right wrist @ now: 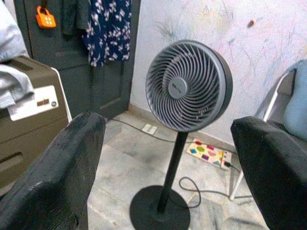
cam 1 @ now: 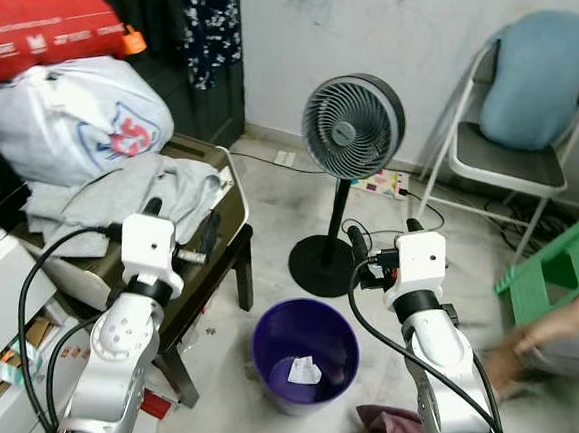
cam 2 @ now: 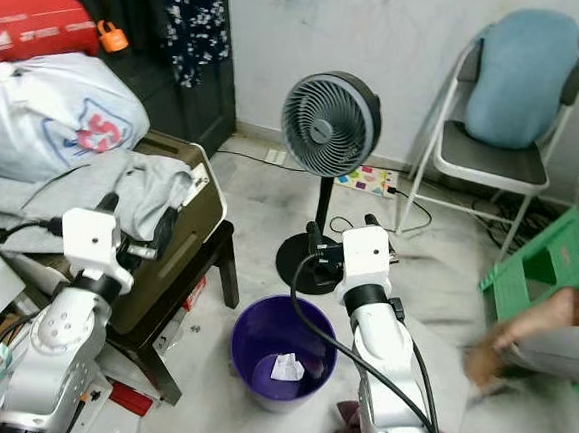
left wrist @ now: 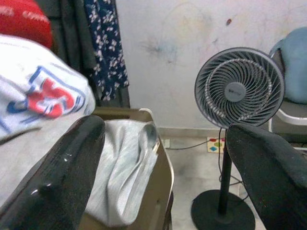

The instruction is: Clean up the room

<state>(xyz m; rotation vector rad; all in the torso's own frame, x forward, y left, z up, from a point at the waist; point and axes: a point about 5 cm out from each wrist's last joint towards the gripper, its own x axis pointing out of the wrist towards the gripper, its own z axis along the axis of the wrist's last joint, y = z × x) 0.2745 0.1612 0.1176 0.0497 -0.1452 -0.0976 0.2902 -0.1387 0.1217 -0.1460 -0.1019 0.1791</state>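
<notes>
A purple bin point(cam 1: 293, 401) stands on the floor between my two arms, with a white scrap of paper point(cam 1: 304, 370) lying inside it. A crumpled grey cloth point(cam 1: 120, 198) is draped over an olive case point(cam 1: 231, 217) on my left. My left gripper point(cam 1: 181, 220) hovers open just over that cloth's near edge, its fingers point(left wrist: 62, 177) holding nothing. My right gripper point(cam 1: 383, 236) is open and raised above and right of the bin, pointing at the fan, fingers point(right wrist: 273, 163) empty. A maroon cloth point(cam 1: 393, 430) lies on the floor beside my right arm.
A black standing fan point(cam 1: 353, 126) with a trailing cord stands behind the bin. A folding chair point(cam 1: 510, 159) with a blue cushion is at the back right, a green stool point(cam 1: 561, 268) beside it. A person's blurred bare foot is low at right. Bags point(cam 1: 76, 120) pile up at left.
</notes>
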